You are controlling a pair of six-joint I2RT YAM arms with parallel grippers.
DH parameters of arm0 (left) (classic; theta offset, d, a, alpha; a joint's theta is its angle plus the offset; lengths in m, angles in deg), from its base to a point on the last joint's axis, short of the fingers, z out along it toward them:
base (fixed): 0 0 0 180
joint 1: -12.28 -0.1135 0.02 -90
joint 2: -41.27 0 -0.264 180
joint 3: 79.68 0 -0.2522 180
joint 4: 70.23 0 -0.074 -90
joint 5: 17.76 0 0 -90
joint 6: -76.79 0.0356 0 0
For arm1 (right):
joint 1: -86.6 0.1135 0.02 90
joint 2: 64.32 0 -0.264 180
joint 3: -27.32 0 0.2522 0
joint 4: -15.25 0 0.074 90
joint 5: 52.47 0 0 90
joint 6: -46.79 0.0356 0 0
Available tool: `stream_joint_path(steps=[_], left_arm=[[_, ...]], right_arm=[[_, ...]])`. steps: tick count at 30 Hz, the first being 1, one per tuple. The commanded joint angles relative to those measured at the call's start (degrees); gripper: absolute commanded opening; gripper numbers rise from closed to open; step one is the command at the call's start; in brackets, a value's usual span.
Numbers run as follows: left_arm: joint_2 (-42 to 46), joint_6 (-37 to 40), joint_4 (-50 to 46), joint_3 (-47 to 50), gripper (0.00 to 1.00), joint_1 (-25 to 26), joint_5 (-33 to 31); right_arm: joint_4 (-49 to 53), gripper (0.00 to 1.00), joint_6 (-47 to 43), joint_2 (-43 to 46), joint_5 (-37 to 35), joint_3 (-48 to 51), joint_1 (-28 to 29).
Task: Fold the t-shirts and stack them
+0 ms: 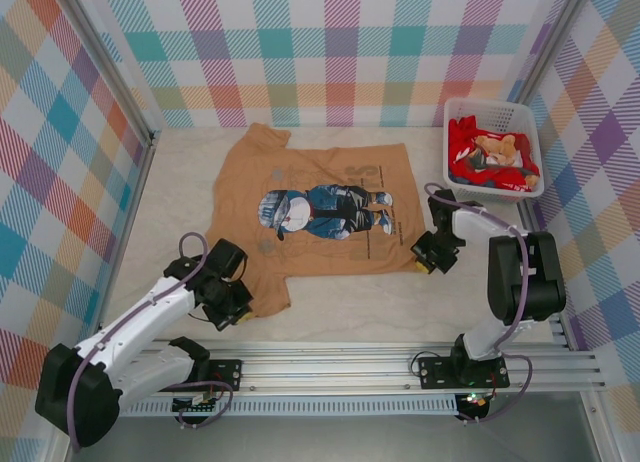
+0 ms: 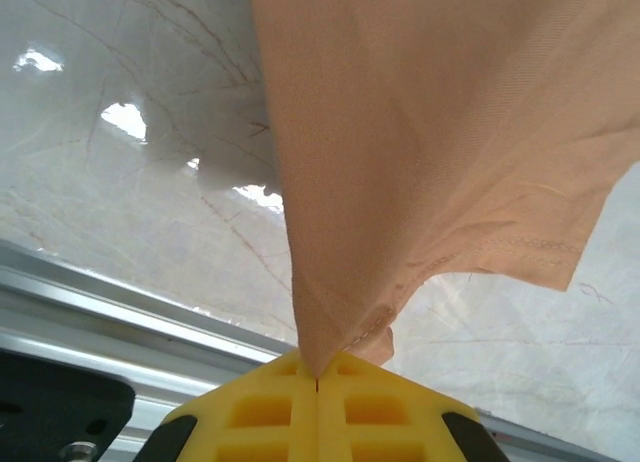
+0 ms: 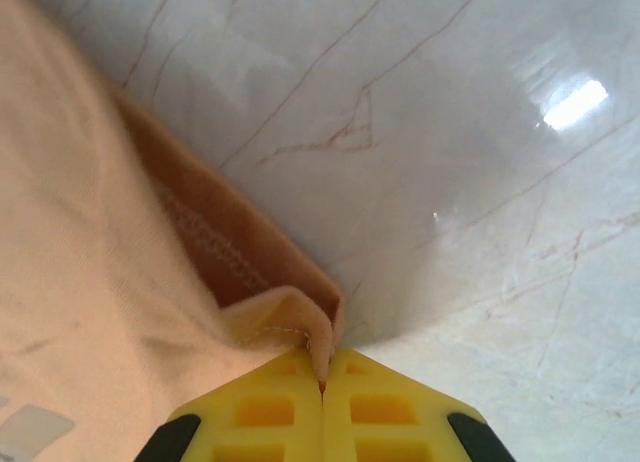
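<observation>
- A tan-brown cotton t-shirt with a blue-and-white cartoon figure (image 1: pixel 315 207) lies spread print-up in the middle of the pale marbled bench (image 1: pixel 340 307). Its collar end points left and its hem points right.
- The left arm's (image 1: pixel 150 317) yellow jaws are pressed fully together on a stitched corner of the near sleeve. In the left wrist view the cloth (image 2: pixel 430 152) rises from the pinch in a taut peak.
- The right arm's (image 1: pixel 520 277) yellow jaws are likewise closed tight, holding the near hem corner. In the right wrist view the seam edge (image 3: pixel 285 317) is folded over at the pinch.
- The shirt's far sleeve lies close to the back checked wall (image 1: pixel 340 52).
- A bare strip of bench runs between the shirt's near edge and the aluminium rail (image 1: pixel 400 367). Another runs left of the collar.
- A white plastic lattice basket (image 1: pixel 449 147) sits in the far right corner holding a bunched red t-shirt (image 1: pixel 465 147). It stands apart from the spread shirt's hem, with bare bench between them.
</observation>
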Motion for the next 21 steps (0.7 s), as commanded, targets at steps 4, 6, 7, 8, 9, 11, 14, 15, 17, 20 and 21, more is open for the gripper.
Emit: stream_joint_path(steps=[4, 6, 7, 8, 9, 11, 14, 15, 17, 20, 21], left_arm=[[3.86, 7.85, -9.49, -1.98, 0.0, 3.62, 3.41], [5.31, 8.7, -11.16, -2.13, 0.0, 5.46, 4.03], [6.34, 8.73, -11.65, -2.08, 0.0, 6.44, 4.53], [7.38, 8.47, -11.93, -2.09, 0.0, 7.4, 4.96], [8.34, 7.83, -12.1, -2.19, 0.0, 8.07, 4.94], [10.21, 6.5, -11.2, -2.5, 0.0, 8.75, 4.57], [10.37, 5.07, -9.0, -4.36, 0.0, 8.75, 1.81], [9.67, 4.87, -8.64, -5.38, 0.0, 8.74, 0.16], [7.52, 4.45, -6.81, -8.63, 0.0, 8.75, -3.46], [1.42, 4.62, -3.31, -14.85, 0.0, 8.3, -7.14], [-1.17, 4.94, -2.65, -17.06, 0.0, 7.85, -7.91]], right_arm=[[8.92, 0.0, -3.71, 8.61, -1.93, 1.81, 3.58], [11.22, 0.0, -4.22, 11.42, -1.57, 3.91, 3.99], [12.3, 0.0, -4.45, 12.98, -1.02, 5.06, 4.03], [13.24, 0.0, -4.66, 14.44, -0.61, 6.11, 4.13], [13.63, 0.0, -4.84, 15.56, 0.0, 7.12, 4.2], [14.25, 0.0, -5.13, 17.35, 0.82, 8.65, 4.21], [13.89, 0.0, -5.75, 18.17, 0.75, 8.82, 4.21], [14.08, 0.0, -5.79, 17.97, 0.78, 8.28, 4.21], [13.91, 0.0, -6.12, 17.43, 1.34, 6.78, 4.21], [14.31, 0.0, -6.89, 16.44, 1.31, 3.62, 4.21], [14.66, 0.0, -7.12, 15.91, 1.13, 2.59, 4.13]])
